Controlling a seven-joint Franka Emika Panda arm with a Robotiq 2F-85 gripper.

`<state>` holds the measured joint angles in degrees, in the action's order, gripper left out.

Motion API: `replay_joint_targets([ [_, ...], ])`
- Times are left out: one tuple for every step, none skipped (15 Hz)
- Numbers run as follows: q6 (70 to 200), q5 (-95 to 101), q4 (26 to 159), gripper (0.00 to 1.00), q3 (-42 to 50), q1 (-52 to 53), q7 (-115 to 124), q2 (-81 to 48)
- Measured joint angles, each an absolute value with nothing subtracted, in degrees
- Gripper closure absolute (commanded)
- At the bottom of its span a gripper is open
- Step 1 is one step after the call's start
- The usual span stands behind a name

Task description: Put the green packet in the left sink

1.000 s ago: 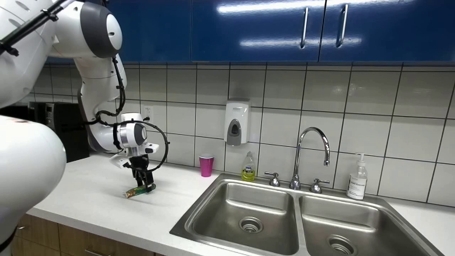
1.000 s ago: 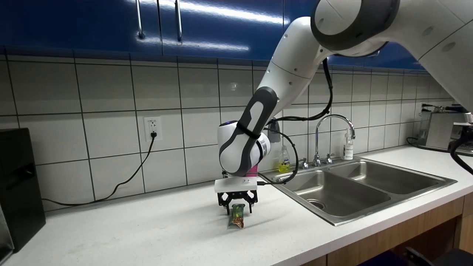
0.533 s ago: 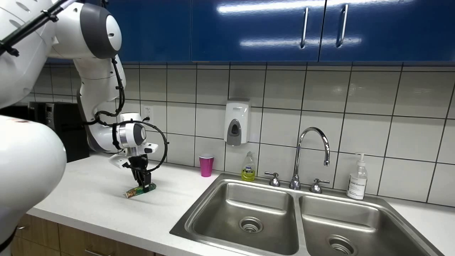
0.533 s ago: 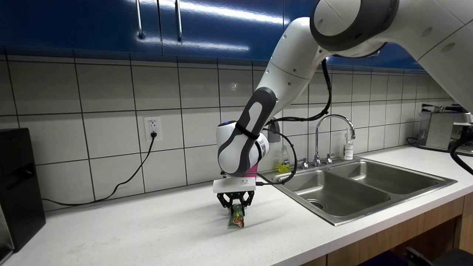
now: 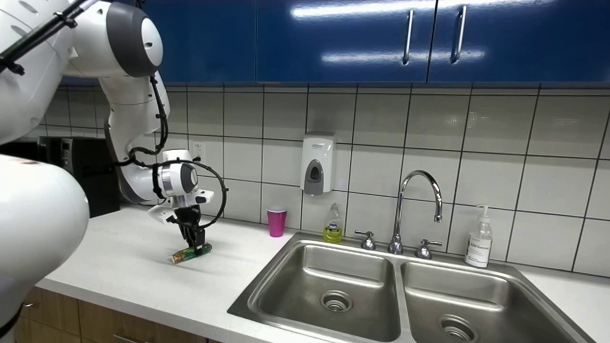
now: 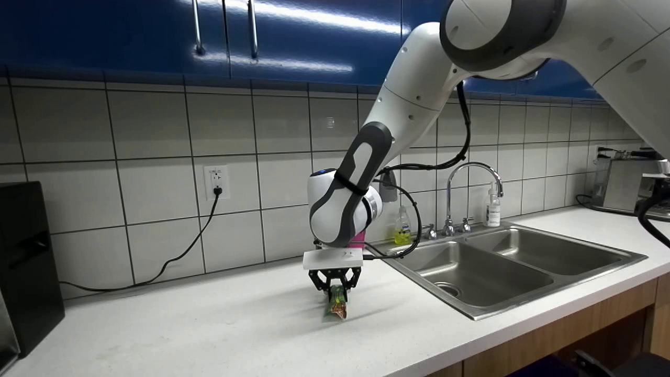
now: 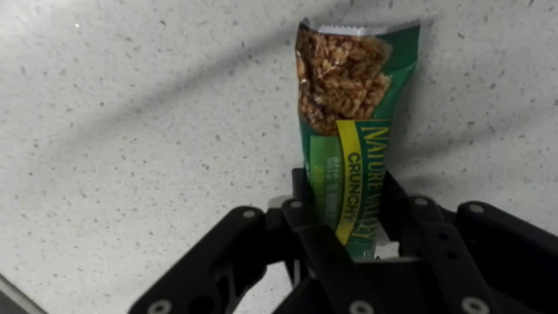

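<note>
Back from counter edge (image 5: 143,313), gripper (image 7: 344,185) clamped on green packet (image 7: 344,135), room before left sink (image 5: 329,274).

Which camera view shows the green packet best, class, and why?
The wrist view: the green packet appears large there, its CRUNCHY lettering readable, although the pincer hides part of it. Both exterior views show it small, its lettering illegible.

Blue cabinets (image 5: 343,35) over a tiled wall (image 5: 380,119)

In both exterior views we see glossy cabinet faces catching long white streaks of light (image 5: 362,9), with two upright metal handles (image 5: 408,37) side by side. Below, the wall, pale and lined with dark joints, brings us down to a white counter (image 6: 209,324), speckled in the wrist view. Under its edge we find wood-grained drawers (image 5: 114,319).
</note>
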<state>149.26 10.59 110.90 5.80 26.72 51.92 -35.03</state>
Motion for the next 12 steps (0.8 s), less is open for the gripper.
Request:
replay_joint_targets([
  [149.26, 10.77, 110.89, 0.85, 6.15, 26.83, 51.92, -34.53],
  [149.25, 11.15, 110.9, 0.85, 6.54, 26.97, 51.92, -33.82],
  [149.21, 11.61, 110.95, 0.85, 6.87, 27.11, 51.92, -32.92],
  [149.11, 12.1, 111.06, 0.85, 7.11, 27.16, 51.92, -31.86],
  [149.01, 12.62, 111.29, 0.85, 7.26, 27.17, 51.92, -30.78],
  [148.99, 13.31, 111.75, 0.85, 7.33, 27.17, 51.92, -29.53],
  [149.03, 13.79, 112.42, 0.85, 7.28, 27.15, 51.76, -28.24],
  [149.34, 13.94, 113.33, 0.85, 6.88, 26.91, 50.56, -26.85],
  [149.76, 13.96, 114.41, 0.85, 6.33, 26.56, 49.15, -25.47],
  [150.5, 13.96, 115.63, 0.85, 5.66, 26.06, 47.39, -24.12],
  [151.67, 13.89, 117.04, 0.85, 4.59, 25.15, 44.95, -22.79],
  [153.12, 13.54, 118.62, 0.85, 3.29, 23.94, 42.01, -21.51],
])
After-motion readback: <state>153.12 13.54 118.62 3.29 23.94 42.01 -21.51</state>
